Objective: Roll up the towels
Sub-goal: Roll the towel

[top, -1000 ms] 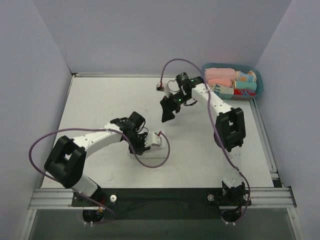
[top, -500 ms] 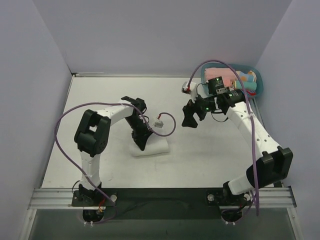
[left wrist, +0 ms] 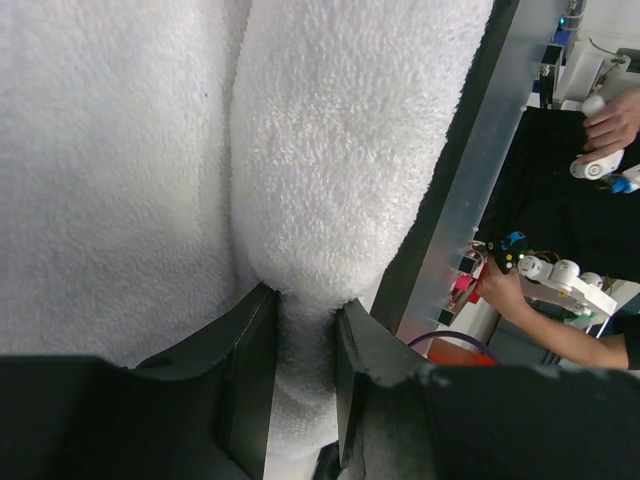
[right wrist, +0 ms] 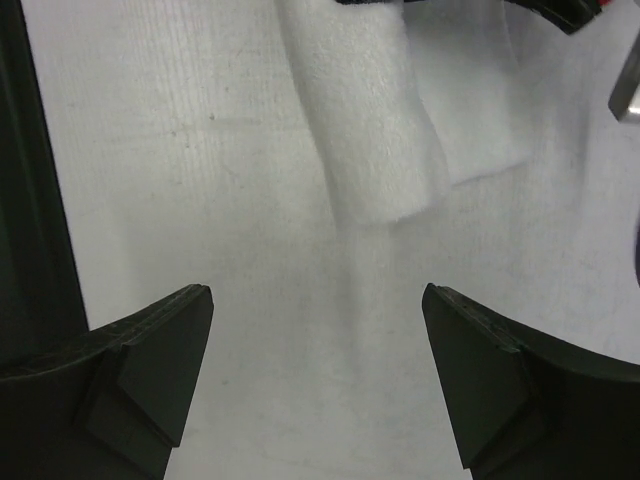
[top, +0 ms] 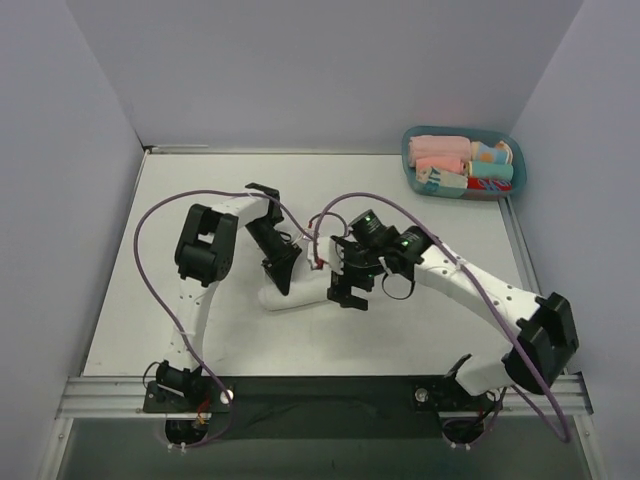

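L claw [left wrist: 301, 330] clenched on towel [left wrist: 330, 160]: a thin fold of pile is nipped between its pads, fat rolled part bulges just ahead of the tips, more cloth alongside. R claw [right wrist: 316, 295] released, jaws wide, nothing between. The roll's loose end lies well below its tips, not touching, bare table [top: 180, 200] under the gap.

Towel looks soft, thick terry, light, no stiffness. Prob. squashes, sags, unrolls if let go, drags on table rather than slides. Not fragile, so firm pinch ok.

Best hold, I'd say: R claw down over the free end below it, jaws astride the whole roll, w/ L pinning its own end. Pinch one layer only & roll likely peels open.

Basket [top: 407, 160] w/ coloured cloths sits well off beyond R claw.
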### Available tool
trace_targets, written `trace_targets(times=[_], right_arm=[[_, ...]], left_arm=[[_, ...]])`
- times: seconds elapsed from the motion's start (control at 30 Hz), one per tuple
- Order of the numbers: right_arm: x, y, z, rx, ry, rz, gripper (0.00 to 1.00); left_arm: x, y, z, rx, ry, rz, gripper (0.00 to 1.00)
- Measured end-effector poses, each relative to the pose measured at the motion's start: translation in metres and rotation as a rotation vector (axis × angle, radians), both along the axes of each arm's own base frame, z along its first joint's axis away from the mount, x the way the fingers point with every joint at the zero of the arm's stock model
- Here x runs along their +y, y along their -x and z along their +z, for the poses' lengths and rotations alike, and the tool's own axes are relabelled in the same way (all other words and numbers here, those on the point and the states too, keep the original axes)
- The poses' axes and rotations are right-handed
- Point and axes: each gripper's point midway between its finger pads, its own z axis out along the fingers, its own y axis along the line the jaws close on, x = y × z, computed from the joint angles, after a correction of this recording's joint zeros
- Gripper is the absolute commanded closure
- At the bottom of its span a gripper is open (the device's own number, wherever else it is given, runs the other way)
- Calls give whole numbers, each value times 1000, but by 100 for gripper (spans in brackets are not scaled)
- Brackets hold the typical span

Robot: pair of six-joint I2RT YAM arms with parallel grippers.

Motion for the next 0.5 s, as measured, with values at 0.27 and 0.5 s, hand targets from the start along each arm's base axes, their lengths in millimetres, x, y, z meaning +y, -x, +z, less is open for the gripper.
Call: trace_targets(times=[0.27,0.5], right_arm=[[61,-18,-66,-135,108,163,21],[80,-26,-105,-165,141,232,59]], left_arm=[[0,8,-1,70,-2,10,64],[1,9,-2,103,-2,29,61]])
